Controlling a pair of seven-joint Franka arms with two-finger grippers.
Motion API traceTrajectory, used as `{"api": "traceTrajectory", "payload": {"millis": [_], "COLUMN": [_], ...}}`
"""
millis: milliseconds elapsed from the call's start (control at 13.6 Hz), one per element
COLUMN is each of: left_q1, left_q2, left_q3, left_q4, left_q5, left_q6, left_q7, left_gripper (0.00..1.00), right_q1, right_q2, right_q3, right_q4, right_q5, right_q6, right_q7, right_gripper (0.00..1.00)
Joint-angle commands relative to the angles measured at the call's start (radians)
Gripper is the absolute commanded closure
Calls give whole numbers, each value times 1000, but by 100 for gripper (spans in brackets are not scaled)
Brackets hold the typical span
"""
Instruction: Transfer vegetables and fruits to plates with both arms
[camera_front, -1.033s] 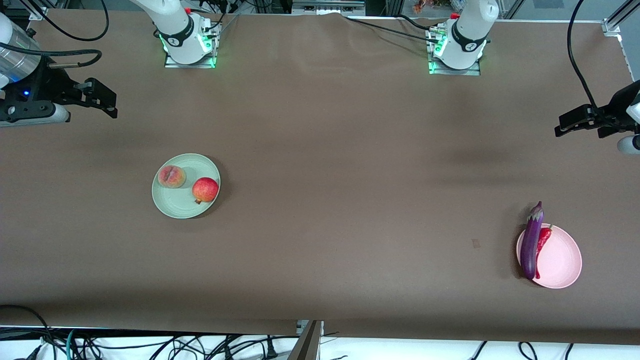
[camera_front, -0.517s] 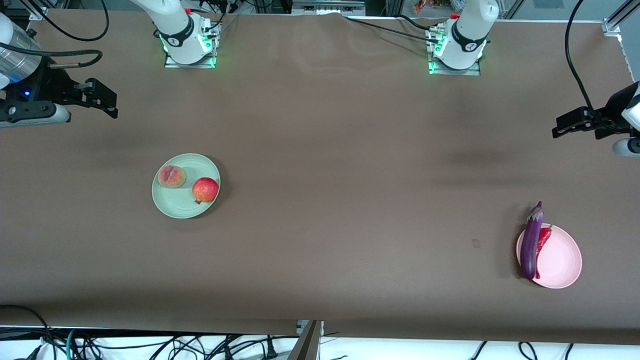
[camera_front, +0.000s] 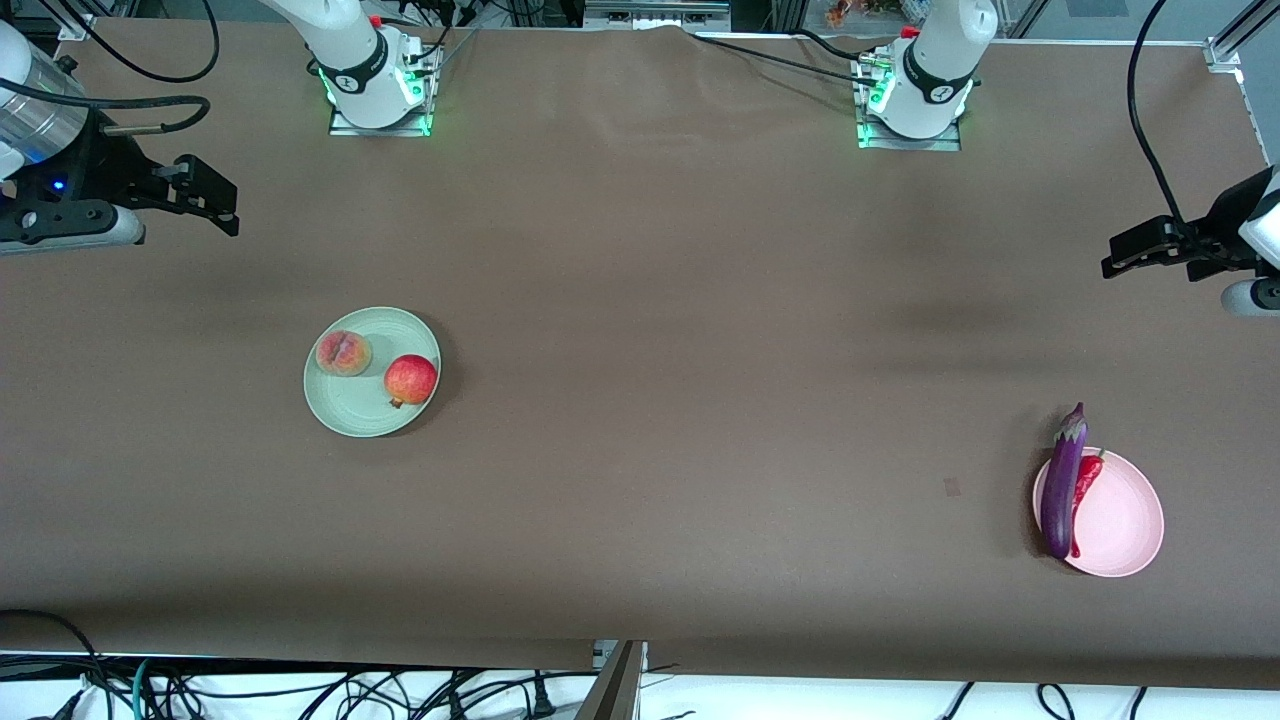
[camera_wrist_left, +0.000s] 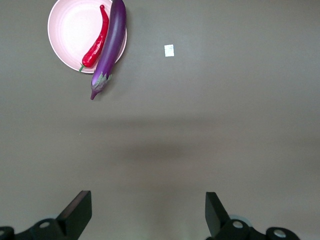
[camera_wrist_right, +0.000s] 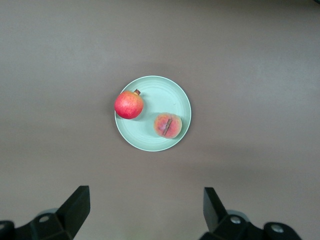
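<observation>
Front view, left gripper (camera_front: 1120, 262): it hangs high over the bare table (camera_front: 640, 300) at the left arm's end, fingers spread apart and holding nothing. The left wrist view shows the two fingertips (camera_wrist_left: 80, 210) wide open over plain brown surface.

Right gripper (camera_front: 215, 200): it hangs over the right arm's end of the table, jaws parted and empty; the right wrist view shows the same wide gap.

Eggplant (camera_front: 1062, 482): it lies along the edge of the pink plate (camera_front: 1125, 525), on the side toward the right arm. Its stem cap sticks out past the rim, over the table.

Chili pepper (camera_front: 1085, 480): on the pink plate, touching the eggplant along its length.

Green plate (camera_front: 350, 410): it carries the peach (camera_front: 343, 353) and the pomegranate (camera_front: 410, 380), side by side; the pomegranate sits near the rim.

Progress: all four items seem to be on plates, so the transfer looks finished and both arms look parked.

Risk: the eggplant probably rests partly on the rim; how much of it the plate bears is hard to judge from above. A small knock to the plate or table could roll it off. The pomegranate, being round and close to the edge, could also roll out if the plate is disturbed.
</observation>
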Motion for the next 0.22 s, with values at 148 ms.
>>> {"api": "traceTrajectory", "payload": {"millis": [148], "left_q1": [-9], "left_q2": [29], "left_q3": [0], "left_q4": [56], "left_q5": [20], "left_q6": [-11], "left_q7": [-7], "left_gripper": [0], "right_q1": [0], "right_q2": [6], "right_q3": [3], "right_q4": [26], "right_q5": [-11], "right_q6": [-10], "right_q7": [-1], "right_gripper": [0]}}
